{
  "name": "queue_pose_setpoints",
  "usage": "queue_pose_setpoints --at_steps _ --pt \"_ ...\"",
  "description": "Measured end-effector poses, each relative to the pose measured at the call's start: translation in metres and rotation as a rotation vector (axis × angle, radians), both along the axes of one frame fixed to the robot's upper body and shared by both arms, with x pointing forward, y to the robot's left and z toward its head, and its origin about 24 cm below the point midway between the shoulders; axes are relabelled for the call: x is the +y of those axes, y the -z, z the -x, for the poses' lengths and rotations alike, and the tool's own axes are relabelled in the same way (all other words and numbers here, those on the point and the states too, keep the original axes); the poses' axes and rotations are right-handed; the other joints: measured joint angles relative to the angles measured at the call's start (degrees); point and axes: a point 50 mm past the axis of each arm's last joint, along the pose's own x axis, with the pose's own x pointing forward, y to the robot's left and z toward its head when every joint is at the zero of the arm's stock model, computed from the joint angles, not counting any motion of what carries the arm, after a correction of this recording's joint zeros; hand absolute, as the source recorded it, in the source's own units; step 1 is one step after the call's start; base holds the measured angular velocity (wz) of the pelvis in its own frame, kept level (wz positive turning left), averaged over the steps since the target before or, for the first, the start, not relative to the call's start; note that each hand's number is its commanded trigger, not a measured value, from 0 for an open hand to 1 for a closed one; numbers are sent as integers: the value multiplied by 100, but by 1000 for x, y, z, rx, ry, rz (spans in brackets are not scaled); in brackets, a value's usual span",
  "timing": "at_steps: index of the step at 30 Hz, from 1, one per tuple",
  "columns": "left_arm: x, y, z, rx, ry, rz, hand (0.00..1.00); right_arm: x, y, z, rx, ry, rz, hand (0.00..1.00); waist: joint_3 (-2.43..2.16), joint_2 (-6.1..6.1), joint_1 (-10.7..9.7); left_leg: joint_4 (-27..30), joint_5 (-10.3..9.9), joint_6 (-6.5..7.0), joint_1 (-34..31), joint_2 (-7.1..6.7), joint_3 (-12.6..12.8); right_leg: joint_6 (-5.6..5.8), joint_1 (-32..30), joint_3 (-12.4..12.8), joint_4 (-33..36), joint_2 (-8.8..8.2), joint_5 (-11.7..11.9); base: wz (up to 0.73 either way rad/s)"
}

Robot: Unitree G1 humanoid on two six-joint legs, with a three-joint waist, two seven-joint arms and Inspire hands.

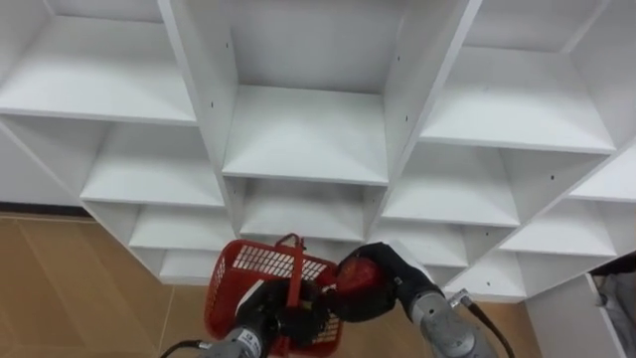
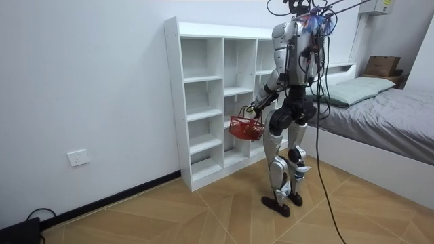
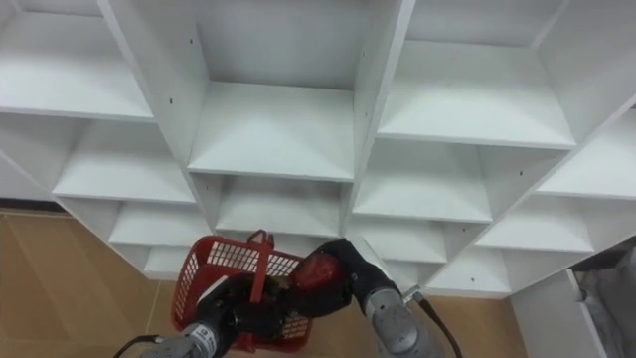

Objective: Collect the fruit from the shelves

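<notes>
I stand close in front of the white closet (image 1: 303, 129), a grid of open compartments. My left hand (image 1: 290, 324) is curled round the upright handle of a red wire basket (image 1: 260, 270) and holds it low before the bottom shelves. My right hand (image 1: 396, 272) comes in from the right, its fingers wrapped round a round red fruit (image 1: 358, 288) at the basket's right rim. In the room view the basket (image 2: 246, 127) hangs at hip height between me and the closet (image 2: 203, 102). The basket's inside is mostly hidden by the hands.
The closet's shelf boards and uprights lie close ahead. Wooden floor (image 1: 70, 288) shows at the lower left. In the room view a bed (image 2: 386, 122) stands behind me at the right, with a cardboard box (image 2: 383, 65) beyond it.
</notes>
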Motion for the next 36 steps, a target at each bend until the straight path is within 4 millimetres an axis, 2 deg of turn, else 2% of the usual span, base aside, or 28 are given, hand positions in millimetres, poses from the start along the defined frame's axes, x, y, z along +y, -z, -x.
queue_pose_setpoints --at_steps 15,22,26,36 --pt "0 0 1 0 17 -3 100 -1 4 -1 19 2 13 100 3 8 1 5 0 0 -6 -1 -70 0 20 -30 -4 1 0 1" --pt "0 0 1 0 31 4 100 -7 12 2 55 13 39 100 6 13 2 23 0 0 -25 -7 -128 0 34 -76 -3 -6 0 3" --pt "0 0 1 0 38 10 100 -10 12 -2 49 17 54 100 39 62 0 41 -1 -1 -12 -8 -156 1 95 -120 -12 -10 0 5" --pt "0 0 1 1 39 13 100 -13 17 0 53 39 73 100 37 82 6 89 -3 -4 -9 -13 -223 1 144 -142 -10 -11 -1 3"
